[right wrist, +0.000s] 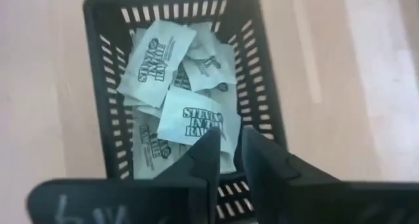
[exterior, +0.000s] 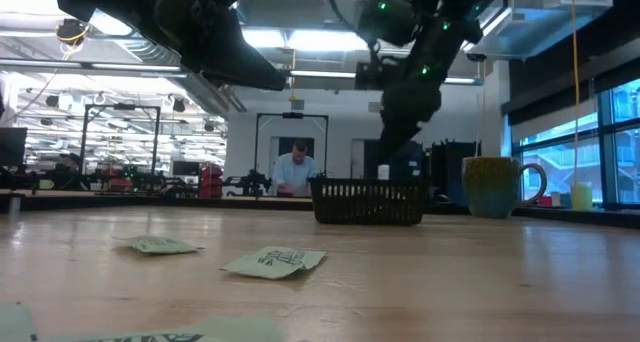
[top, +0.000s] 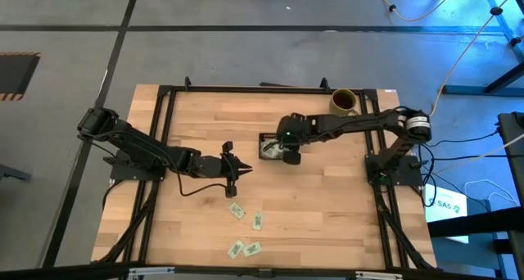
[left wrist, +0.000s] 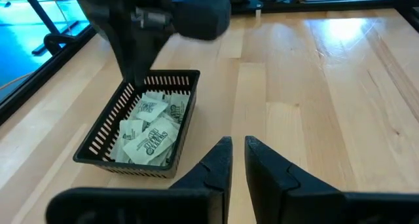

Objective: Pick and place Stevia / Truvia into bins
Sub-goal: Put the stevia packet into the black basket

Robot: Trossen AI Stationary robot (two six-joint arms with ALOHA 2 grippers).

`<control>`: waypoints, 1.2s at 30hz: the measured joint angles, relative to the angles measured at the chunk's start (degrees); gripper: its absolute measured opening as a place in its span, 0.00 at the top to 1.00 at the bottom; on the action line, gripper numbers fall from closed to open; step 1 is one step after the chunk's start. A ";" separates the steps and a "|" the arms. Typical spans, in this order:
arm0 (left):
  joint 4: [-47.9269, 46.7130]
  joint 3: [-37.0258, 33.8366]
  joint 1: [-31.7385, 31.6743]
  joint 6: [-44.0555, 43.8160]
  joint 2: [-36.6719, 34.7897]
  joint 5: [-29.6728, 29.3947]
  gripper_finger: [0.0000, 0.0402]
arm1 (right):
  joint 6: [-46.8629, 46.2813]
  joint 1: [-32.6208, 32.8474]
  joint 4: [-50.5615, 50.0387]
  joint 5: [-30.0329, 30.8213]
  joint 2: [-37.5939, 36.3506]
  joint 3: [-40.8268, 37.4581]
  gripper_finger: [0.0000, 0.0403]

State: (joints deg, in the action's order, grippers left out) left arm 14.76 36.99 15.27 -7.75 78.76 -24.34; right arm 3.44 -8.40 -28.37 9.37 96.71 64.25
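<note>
**Right jaws parted just over the packets in the tray**

The right gripper (top: 288,154) is hanging directly over the black tray (top: 264,137), which is sitting near the middle of the worktop (top: 327,206). Its jaws are standing a narrow gap apart, holding nothing; in the right wrist view the fingertips (right wrist: 211,145) are showing right over a Stevia packet (right wrist: 191,124) that is lying on top of the pile, though whether they are touching it cannot be told. That packet is lying flat and slightly skewed, its printed face up and its long axis running roughly across the tray's width.

The tray's long axis is running left to right across the worktop, and its slotted walls are showing in both wrist views. Packets (left wrist: 152,133) are filling it in a loose heap, pointing every which way.

The left gripper (top: 232,175) is hovering above bare wood to the left of the tray, jaws nearly together with only a slim gap and gripping nothing.

Four loose packets (top: 237,210) are lying flat near the front edge, each turned at a different angle. A mug (top: 344,102) is standing at the far edge.
</note>
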 joint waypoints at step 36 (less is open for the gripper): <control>-0.41 0.00 0.00 -0.02 0.00 0.00 0.92 | 11.49 24.19 32.19 -18.04 9.48 0.07 0.81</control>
State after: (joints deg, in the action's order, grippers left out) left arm 14.35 36.99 15.27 -7.77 78.76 -24.34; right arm 14.94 15.79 3.82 -8.68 106.19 64.31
